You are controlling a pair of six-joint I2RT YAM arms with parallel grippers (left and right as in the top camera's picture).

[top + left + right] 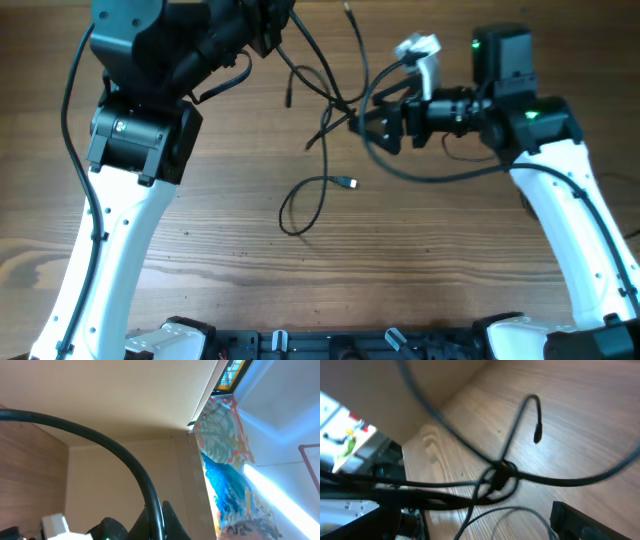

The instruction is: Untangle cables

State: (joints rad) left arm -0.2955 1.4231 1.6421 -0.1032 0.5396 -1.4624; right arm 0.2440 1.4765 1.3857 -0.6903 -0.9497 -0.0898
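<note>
The cables (322,92) are thin black cords that meet in a knot (342,106) above the middle of the wooden table. Strands rise from the knot to my left gripper (278,28) at the top, which is shut on a cable (150,495) running out between its fingers (172,525). My right gripper (360,122) sits just right of the knot, open, with nothing between its fingers. In the right wrist view the knot (500,472) lies ahead, with a plug end (538,435) beyond it. A loose loop (300,205) with a silver-tipped plug (350,183) lies on the table.
A white tag (418,50) sticks up from the right arm. The arms' own thicker wire (440,172) sags under the right wrist. A black rail (350,345) runs along the table's front edge. A cardboard wall (380,390) stands behind the table.
</note>
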